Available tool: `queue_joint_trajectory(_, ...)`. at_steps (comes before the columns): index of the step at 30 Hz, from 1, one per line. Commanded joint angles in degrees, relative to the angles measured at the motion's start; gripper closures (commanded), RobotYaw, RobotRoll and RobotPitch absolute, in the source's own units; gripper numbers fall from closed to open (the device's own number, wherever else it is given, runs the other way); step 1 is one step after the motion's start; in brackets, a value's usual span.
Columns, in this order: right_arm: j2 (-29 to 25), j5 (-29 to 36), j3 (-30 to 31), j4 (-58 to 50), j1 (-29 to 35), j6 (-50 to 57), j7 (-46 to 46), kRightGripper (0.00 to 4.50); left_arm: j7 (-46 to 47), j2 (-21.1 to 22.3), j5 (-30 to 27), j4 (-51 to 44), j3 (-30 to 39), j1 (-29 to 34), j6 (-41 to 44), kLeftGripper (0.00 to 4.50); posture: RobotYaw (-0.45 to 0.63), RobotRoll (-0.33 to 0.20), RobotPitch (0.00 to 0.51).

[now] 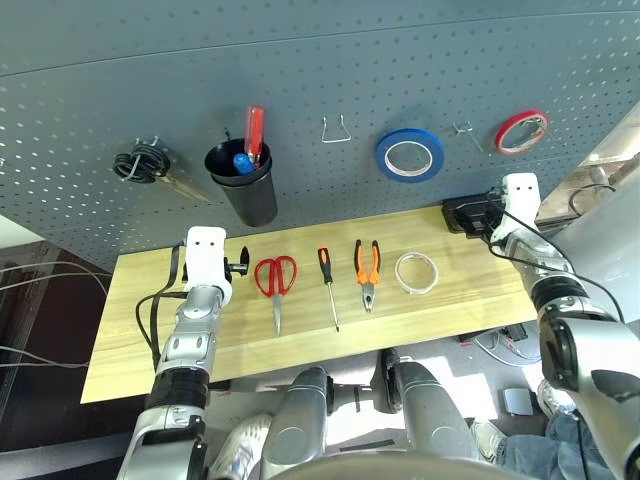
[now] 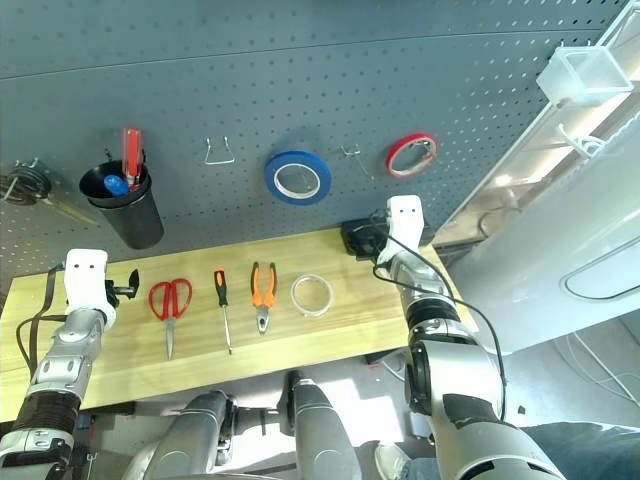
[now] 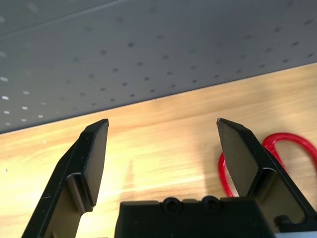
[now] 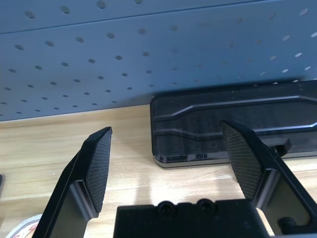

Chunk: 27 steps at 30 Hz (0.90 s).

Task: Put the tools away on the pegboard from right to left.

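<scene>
4 tools in a row on tabletop, robot's left to right: red-handled scissors, slim screwdriver, orange-and-black pliers, whitish tape roll. Pegboard behind, with blue tape roll, red tape roll, black cup (red handle sticking out). Left gripper near scissors, jaws apart, empty. Right gripper by black case, jaws apart, empty.
</scene>
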Motion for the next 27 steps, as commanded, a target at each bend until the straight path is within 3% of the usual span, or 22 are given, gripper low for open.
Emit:
queue_joint_trajectory(1, -1.0, -0.2, -0.5, 1.2, 1.3, -0.1, 0.2, 0.0, 2.4, 0.6, -0.4, 1.5, 2.3, 1.0, 1.4, 0.03, -0.02, 0.0, 0.208)
queue_joint_trajectory(6, -1.7, 0.3, -0.7, 0.4, 0.5, 1.1, 1.2, 0.0, 2.3, 0.9, -0.1, 2.4, 2.5, 1.1, 1.4, 0.03, -0.02, 0.0, 0.208)
queue_joint_trajectory(18, 2.4, 1.1, 1.5, -6.9, 0.9, 27.0, 1.9, 0.0, -20.2, 2.7, 0.5, -10.7, -12.6, 2.6, 9.4, 0.03, 0.03, 0.0, 0.186)
queue_joint_trajectory(27, 6.5, -1.2, 6.0, -8.9, 1.9, 33.9, 2.2, 0.0, -27.7, 2.5, 3.5, -14.9, -23.5, -1.4, 12.9, 0.03, 0.06, 0.0, 0.2)
